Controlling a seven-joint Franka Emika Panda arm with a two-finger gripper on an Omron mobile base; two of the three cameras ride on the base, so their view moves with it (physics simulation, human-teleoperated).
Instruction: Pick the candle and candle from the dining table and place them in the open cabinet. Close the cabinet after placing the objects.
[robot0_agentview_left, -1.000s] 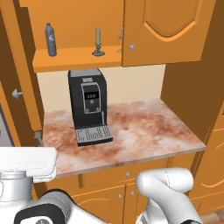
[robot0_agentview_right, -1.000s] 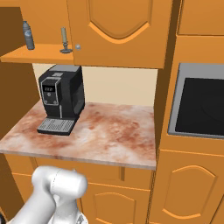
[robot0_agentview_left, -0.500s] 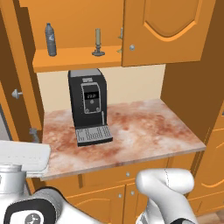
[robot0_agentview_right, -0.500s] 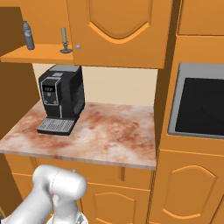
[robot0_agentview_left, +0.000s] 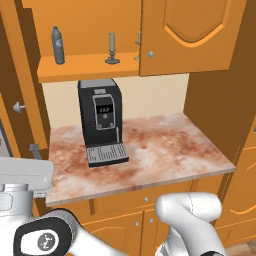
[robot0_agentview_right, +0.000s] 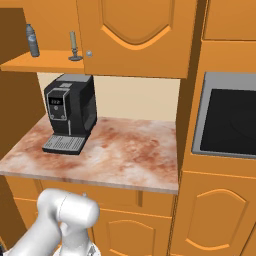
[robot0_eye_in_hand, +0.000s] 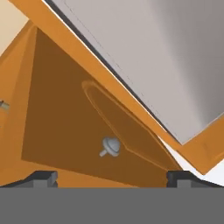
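Observation:
The cabinet (robot0_agentview_left: 85, 67) hangs above the counter with its left door (robot0_agentview_left: 20, 75) swung open and its right door (robot0_agentview_left: 190, 35) shut. An olive candle (robot0_agentview_left: 112, 49) on a dark round base stands on the inner shelf, also seen as the candle (robot0_agentview_right: 74, 46) in the right base view. At the shut door's edge a sliver of a brass-coloured candle (robot0_agentview_left: 137, 41) peeks out. The dining table is out of view. My gripper (robot0_eye_in_hand: 111, 178) is open and holds nothing. It faces an orange door panel (robot0_eye_in_hand: 78, 131) with a silver knob (robot0_eye_in_hand: 110, 146).
A grey-blue bottle (robot0_agentview_left: 58, 45) stands at the shelf's left end. A black coffee machine (robot0_agentview_left: 102, 122) sits on the marbled counter (robot0_agentview_left: 165, 150) under the cabinet. A dark oven front (robot0_agentview_right: 230, 120) fills the tall unit to the right. A grey panel (robot0_eye_in_hand: 166, 57) lies beyond the door.
The arm's lower links at the left base view's bottom left have shifted slightly. The cabinet, candles and counter look unchanged, and the gripper stays open.

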